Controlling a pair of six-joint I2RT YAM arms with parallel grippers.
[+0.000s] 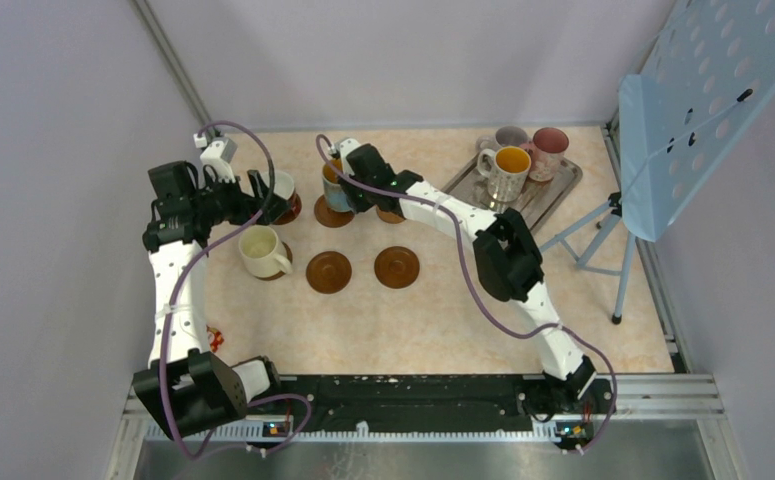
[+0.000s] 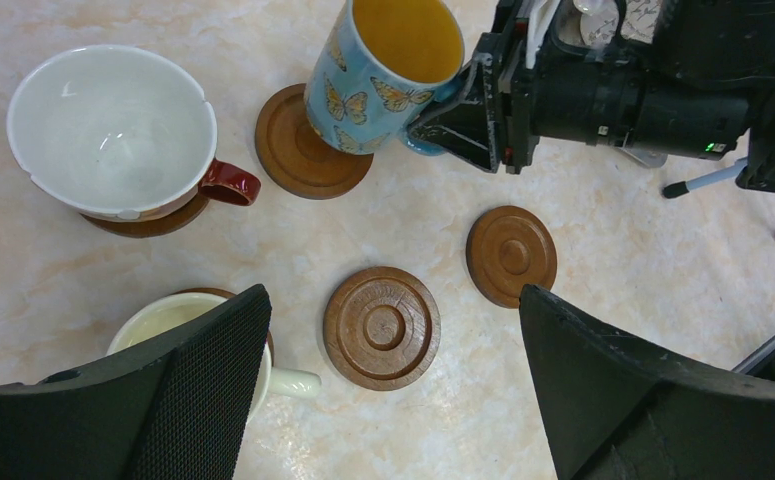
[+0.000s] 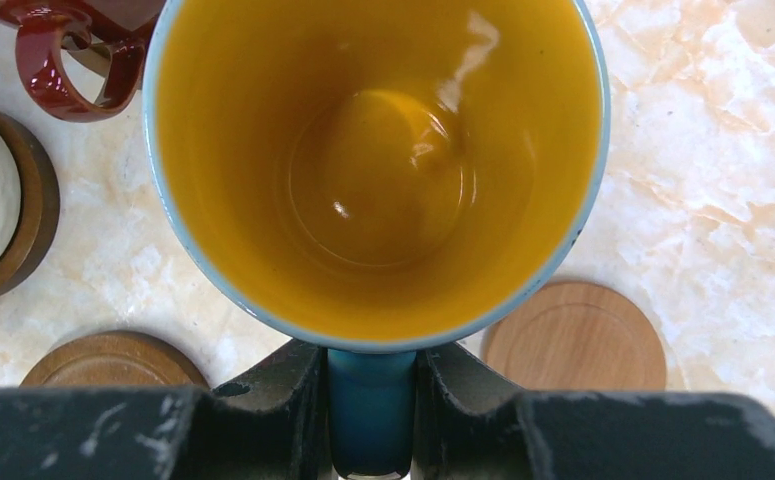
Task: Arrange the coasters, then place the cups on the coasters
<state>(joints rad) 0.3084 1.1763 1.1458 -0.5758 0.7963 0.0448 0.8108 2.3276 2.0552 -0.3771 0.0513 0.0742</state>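
Observation:
My right gripper [image 3: 371, 385] is shut on the blue handle of the blue butterfly cup [image 3: 373, 170], which has an orange inside. That cup [image 2: 388, 70] hangs tilted over the edge of a dark coaster [image 2: 308, 145]; whether they touch I cannot tell. My left gripper [image 2: 393, 300] is open and empty above the table, facing a bare dark coaster [image 2: 381, 327]. A second bare dark coaster [image 2: 511, 253] lies to its right. The white cup with a red handle [image 2: 113, 130] and the cream cup [image 2: 178, 320] each stand on a coaster. A lighter coaster [image 3: 575, 335] lies bare.
A silver tray [image 1: 553, 195] at the back right holds a white cup with orange inside [image 1: 506, 170], a pink cup [image 1: 548, 150] and a lilac-grey cup [image 1: 511, 137]. A blue perforated stand [image 1: 703, 100] on thin legs is at the far right.

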